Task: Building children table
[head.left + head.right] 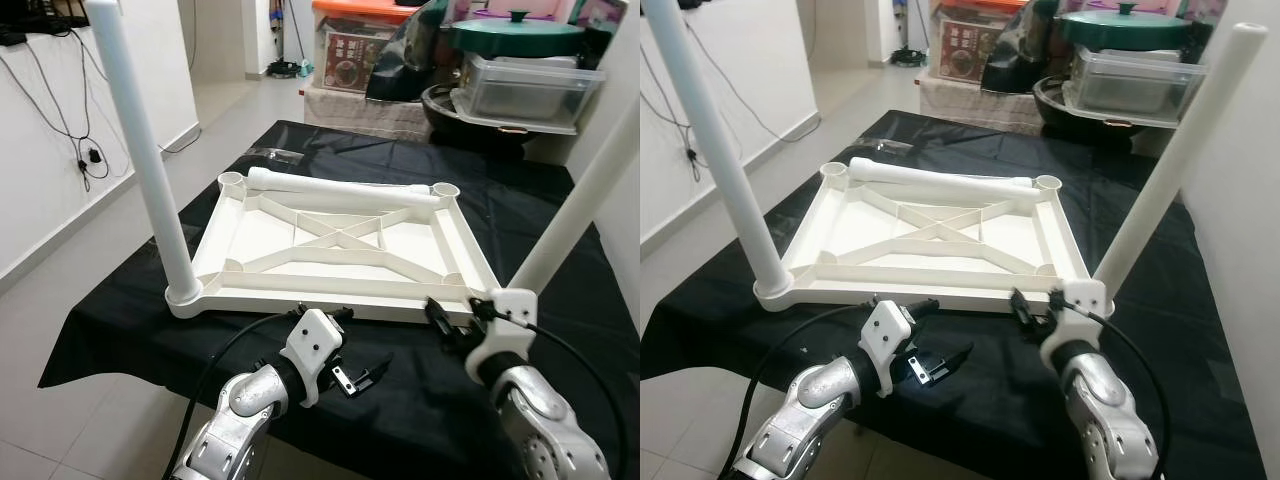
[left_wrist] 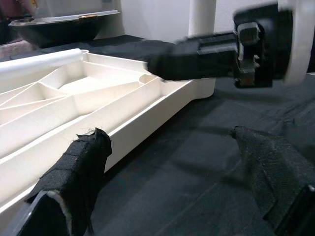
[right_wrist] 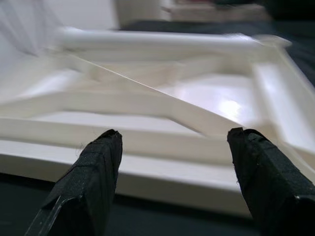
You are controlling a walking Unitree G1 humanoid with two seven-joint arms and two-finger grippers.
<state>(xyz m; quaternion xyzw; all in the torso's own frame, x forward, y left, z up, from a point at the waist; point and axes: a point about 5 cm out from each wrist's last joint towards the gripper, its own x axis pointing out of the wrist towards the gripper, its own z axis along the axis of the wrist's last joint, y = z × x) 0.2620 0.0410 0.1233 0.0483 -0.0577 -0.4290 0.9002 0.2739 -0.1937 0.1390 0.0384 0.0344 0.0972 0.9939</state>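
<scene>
Centrally on the desk [image 1: 120,320], which is draped in black cloth, the white plastic children's tabletop [image 1: 330,250] is laid upside down, its ribbed underside with crossed braces facing up. Two white legs are seated upright in the near corner sockets: the near-left leg [image 1: 140,150] and the near-right leg [image 1: 1170,160], whose rounded top is recorded by the right eye view, whereas the left eye view crops it. A loose leg [image 1: 340,190] is laid flat along the far edge of the tabletop, between the two open far sockets. The left pincer [image 1: 362,376] is held over the black cloth just before the near edge of the tabletop, its two black fingers [image 2: 78,172] spread apart with nothing between them, as seen in the left wrist view; that view also takes in the other arm's black finger assembly across the near-right leg base. The right pincer [image 1: 452,318] is placed at the near-right corner, close against the tabletop's near rim; in the right wrist view its fingertips [image 3: 88,172] are seen parted and empty, with the blurred ribbed underside beyond them. Beyond the desk are noted a green-lidded pot [image 1: 515,35], a clear plastic tub [image 1: 530,90] and a lidded storage box [image 1: 350,45]. Cables [image 1: 85,150] are seen hanging on the white wall at left.
</scene>
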